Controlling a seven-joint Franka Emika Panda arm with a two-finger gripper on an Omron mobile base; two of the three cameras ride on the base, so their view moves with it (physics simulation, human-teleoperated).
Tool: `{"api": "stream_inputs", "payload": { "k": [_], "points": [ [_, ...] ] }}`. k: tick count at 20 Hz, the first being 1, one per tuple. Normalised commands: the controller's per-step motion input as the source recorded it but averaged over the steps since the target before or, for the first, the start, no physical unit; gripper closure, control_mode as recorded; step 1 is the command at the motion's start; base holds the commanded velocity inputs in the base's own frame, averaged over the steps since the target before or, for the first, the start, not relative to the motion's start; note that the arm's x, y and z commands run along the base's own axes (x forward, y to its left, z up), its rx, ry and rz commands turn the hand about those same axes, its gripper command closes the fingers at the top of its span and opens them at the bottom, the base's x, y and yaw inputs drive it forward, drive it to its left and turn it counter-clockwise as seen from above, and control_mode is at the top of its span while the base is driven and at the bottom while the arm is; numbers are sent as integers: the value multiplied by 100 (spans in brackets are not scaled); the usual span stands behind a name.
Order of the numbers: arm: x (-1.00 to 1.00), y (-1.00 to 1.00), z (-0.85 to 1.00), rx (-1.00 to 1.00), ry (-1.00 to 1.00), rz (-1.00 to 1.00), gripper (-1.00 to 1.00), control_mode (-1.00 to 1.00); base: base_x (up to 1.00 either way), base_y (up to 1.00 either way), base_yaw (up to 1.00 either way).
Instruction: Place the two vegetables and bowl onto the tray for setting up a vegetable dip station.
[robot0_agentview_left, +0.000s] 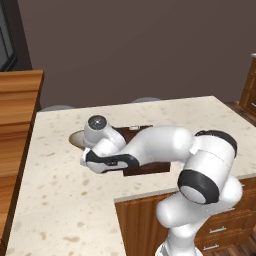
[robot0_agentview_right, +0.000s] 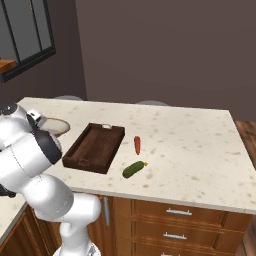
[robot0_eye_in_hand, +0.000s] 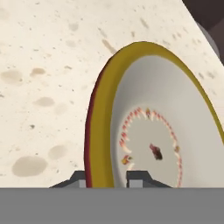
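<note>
Bowl (robot0_eye_in_hand: 166, 131) rim pinched between clenched jaws, on counter (robot0_eye_in_hand: 48, 65), beside tray (robot0_agentview_right: 95, 146)

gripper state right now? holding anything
gripper: shut on the bowl, one finger on each side of its rim.

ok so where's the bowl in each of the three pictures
Left base view: the bowl is a brown sliver at centre left on the counter, mostly hidden behind the arm's hand.
Right base view: far left, pale inside, just past the arm and left of the tray.
Hand view: close up, rim running between the finger tips of the shut gripper.
Shared landmark: the speckled counter; the tray in both base views.
</note>
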Motion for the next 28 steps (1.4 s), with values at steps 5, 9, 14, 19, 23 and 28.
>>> {"api": "stream_inputs", "payload": {
  "k": [5,9,14,19,23,28],
  "points": [
    [-4,-20,39,2,-6,-10,100,-100,0,0,0],
    [-1,-18,36,0,-1,-15,100,-100,0,0,0],
    [0,-22,16,0,4,-16,100,-100,0,0,0],
    [0,-25,16,0,0,-16,100,-100,0,0,0],
    [2,-21,14,0,-2,-14,100,-100,0,0,0],
    [5,-31,7,0,-2,-9,100,-100,0,0,0]
  ]
}}
